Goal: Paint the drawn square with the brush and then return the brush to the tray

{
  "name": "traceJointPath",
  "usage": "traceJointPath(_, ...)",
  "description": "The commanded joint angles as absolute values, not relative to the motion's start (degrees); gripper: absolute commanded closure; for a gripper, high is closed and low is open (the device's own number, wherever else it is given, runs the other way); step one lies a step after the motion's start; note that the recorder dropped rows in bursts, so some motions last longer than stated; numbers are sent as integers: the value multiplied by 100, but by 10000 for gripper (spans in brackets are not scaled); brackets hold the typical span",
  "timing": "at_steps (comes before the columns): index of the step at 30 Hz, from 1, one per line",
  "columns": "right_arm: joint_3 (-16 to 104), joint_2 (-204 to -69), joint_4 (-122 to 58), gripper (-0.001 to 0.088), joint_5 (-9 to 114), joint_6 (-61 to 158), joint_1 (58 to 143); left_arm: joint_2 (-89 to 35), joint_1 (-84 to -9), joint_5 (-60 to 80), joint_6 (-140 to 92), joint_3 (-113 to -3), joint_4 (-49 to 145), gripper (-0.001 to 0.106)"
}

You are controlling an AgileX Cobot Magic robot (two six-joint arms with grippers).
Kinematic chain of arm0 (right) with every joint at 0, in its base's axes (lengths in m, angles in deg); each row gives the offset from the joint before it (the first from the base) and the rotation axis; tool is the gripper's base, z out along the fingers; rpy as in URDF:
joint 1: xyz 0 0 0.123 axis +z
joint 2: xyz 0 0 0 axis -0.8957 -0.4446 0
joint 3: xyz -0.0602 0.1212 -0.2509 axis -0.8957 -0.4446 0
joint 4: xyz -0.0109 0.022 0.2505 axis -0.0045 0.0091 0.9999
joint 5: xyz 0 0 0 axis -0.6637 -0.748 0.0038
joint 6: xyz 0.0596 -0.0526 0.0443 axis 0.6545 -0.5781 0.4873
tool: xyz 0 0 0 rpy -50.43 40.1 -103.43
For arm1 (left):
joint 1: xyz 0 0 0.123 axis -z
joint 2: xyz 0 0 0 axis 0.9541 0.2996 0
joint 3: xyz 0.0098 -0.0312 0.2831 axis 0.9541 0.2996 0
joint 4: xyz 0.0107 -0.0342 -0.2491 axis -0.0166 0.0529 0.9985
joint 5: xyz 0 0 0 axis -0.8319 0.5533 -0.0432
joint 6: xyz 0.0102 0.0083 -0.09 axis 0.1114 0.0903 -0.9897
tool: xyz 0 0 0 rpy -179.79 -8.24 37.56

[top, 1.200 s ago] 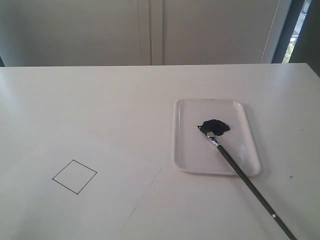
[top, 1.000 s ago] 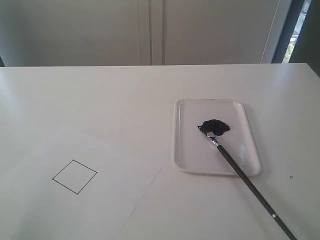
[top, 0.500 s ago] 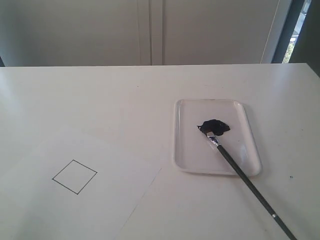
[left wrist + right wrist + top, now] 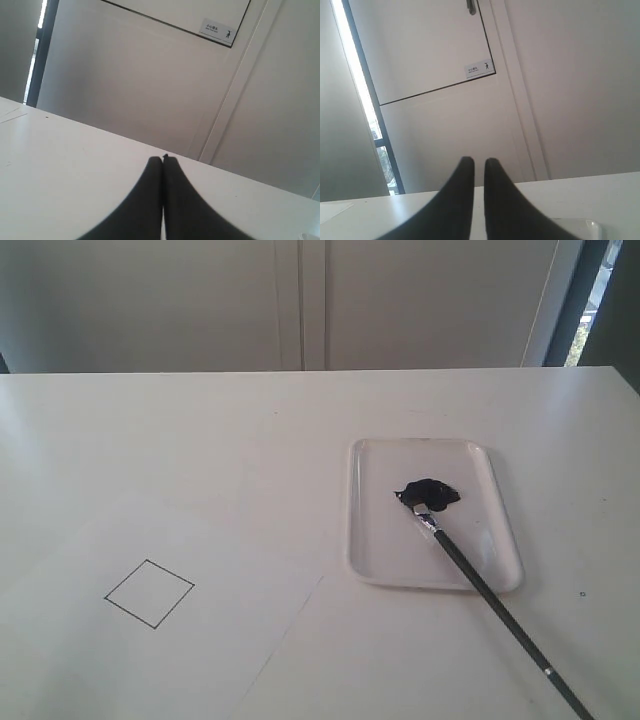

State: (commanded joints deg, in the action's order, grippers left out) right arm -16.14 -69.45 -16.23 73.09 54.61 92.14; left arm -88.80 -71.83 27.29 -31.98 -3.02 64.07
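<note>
You're seeing nothing changing: brush point(image 4: 480, 585) still lying across tray point(image 4: 365, 455) right of centre, drawn square point(image 4: 149, 593) staying blank, left gripper point(image 4: 163, 159) closed empty, right gripper point(image 4: 479, 161) barely parted, so painting is still waiting.

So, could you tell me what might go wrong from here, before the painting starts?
The brush lies slanted over the rim of the tray, its tip in the paint; a clumsy lift could tip the tray or smear paint. Carrying the loaded tip across the table to the square may drip on the way.
</note>
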Motion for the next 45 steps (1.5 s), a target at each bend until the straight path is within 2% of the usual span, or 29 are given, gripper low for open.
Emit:
traceJointPath(19, -1614, -6945, -1623, 787, 7183, 5596, 9214, -8880, -7183, 3048, -3210, -302, 6407, 1053)
traceJointPath(24, -1614, -6945, -1610, 787, 7215, 5613, 9214, -8880, -7183, 2529, -3443, -302, 6408, 1053)
traceJointPath(40, -1614, -6945, -1610, 787, 7209, 5611, 9214, -8880, -7183, 2617, -3337, -302, 6429, 1053)
traceJointPath(45, -1614, -6945, -1610, 787, 7188, 5611, 9214, -8880, -7183, 2338, -4158, -302, 6429, 1053)
